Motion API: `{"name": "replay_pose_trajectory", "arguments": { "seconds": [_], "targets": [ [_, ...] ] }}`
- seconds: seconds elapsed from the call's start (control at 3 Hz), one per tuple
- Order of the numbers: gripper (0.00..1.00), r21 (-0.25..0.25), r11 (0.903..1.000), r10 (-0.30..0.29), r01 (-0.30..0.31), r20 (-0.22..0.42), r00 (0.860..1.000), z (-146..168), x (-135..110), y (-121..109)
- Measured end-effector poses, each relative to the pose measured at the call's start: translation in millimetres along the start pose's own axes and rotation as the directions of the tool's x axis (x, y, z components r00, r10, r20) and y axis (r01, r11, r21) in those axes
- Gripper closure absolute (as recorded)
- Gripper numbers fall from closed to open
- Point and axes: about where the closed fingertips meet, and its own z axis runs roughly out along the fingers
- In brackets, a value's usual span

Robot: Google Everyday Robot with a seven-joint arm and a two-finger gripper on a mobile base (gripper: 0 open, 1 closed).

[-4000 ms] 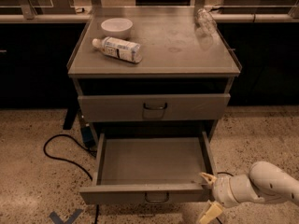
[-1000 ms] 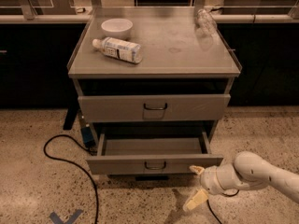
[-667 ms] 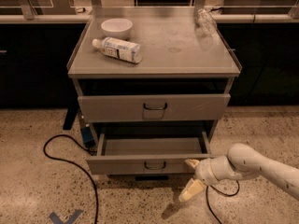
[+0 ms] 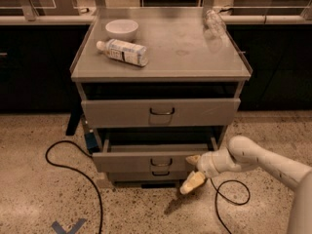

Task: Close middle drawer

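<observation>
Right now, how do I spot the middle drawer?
Look at the grey cabinet with a bowl on top. The middle drawer is second of three, sticking out partly open, with a lower front than the top drawer. The gripper sits by its right front corner.

white arm (image 4: 265, 161) low from the right, hand (image 4: 193, 171) with fingers apart

Your gripper (image 4: 191, 172) sits low at the cabinet's front right. Up and left of it, on the cabinet top (image 4: 180, 57), you have a white bowl (image 4: 122, 29) with a labelled plastic bottle (image 4: 123, 51) on its side just beside it. A clear bottle (image 4: 214, 22) lies high above the gripper. The top drawer (image 4: 161, 112) is above-left, the bottom drawer (image 4: 146, 176) just left. A black cable (image 4: 87, 179) loops on the floor well left, another cable (image 4: 229, 201) below right, and blue tape (image 4: 68, 226) lower left.
</observation>
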Motion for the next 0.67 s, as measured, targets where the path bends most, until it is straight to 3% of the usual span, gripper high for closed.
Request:
{"name": "replay_pose_trajectory", "arguments": {
  "seconds": [0.33, 0.67],
  "targets": [
    [0.0, -0.002, 1.0, 0.008, -0.008, 0.006, 1.0, 3.7, -11.2, -9.6],
    [0.0, 0.012, 0.9996, 0.025, -0.026, 0.033, 0.999, 13.3, -58.2, -49.4]
  ]
}}
